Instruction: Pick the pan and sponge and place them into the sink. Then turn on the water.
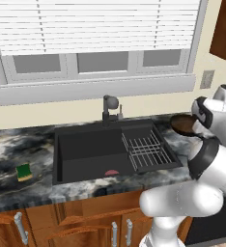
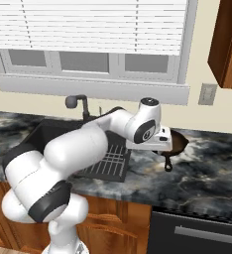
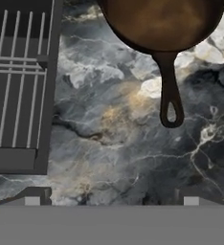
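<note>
The pan [image 3: 164, 21], round and dark brown inside, lies on the marble counter right of the sink [image 1: 62, 144]. Its black handle [image 3: 170, 95] points toward me. My gripper [image 3: 111, 198] hangs open above the bare counter just short of the handle's end, with nothing between its fingertips [image 3: 32, 200]. The arm hides part of the pan [image 1: 184, 124] in the left base view, and its rim and handle show beside the hand in the right base view [image 2: 177, 143]. The green and yellow sponge [image 1: 24, 171] rests on the counter left of the sink. No water is in view at the dark faucet [image 1: 109, 107].
A grey wire dish rack [image 1: 146, 149] fills the basin's right section and lies left of my hand [image 3: 18, 86]. A small reddish thing [image 1: 111, 172] sits at the basin's front wall. A window sill runs behind the faucet. A wall outlet [image 1: 207, 79] is at the right.
</note>
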Controlling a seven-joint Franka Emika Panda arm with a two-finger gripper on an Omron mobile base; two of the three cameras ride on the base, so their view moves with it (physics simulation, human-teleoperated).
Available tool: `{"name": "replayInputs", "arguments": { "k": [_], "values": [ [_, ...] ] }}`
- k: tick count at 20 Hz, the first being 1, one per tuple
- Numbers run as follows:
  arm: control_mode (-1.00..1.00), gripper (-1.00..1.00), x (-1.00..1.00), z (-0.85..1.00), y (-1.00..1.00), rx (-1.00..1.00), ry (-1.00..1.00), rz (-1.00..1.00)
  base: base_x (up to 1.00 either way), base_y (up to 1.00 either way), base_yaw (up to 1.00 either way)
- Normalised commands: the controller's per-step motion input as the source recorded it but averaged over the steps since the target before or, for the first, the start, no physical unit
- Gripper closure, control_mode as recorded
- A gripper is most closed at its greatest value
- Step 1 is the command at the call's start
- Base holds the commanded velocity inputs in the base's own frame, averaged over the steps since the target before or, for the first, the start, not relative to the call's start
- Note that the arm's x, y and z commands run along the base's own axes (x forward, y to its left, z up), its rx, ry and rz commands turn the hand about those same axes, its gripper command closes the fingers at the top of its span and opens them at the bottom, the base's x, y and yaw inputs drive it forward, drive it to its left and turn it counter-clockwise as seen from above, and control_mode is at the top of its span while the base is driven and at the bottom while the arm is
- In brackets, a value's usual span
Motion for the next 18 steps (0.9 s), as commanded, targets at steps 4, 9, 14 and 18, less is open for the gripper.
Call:
{"name": "replayInputs", "arguments": {
  "k": [4, 9, 14, 18],
  "values": [
    [-1.00, -1.00, 0.14, -0.11, -0.30, 0.00, 0.02, 0.00, 0.00, 0.00, 0.00],
    [-1.00, -1.00, 0.20, -0.26, -0.25, 0.00, 0.07, 0.00, 0.00, 0.00, 0.00],
    [-1.00, -1.00, 0.23, -0.32, -0.19, 0.00, 0.09, 0.00, 0.00, 0.00, 0.00],
    [-1.00, -1.00, 0.31, -0.27, -0.19, 0.00, 0.09, 0.00, 0.00, 0.00, 0.00]
  ]
}}
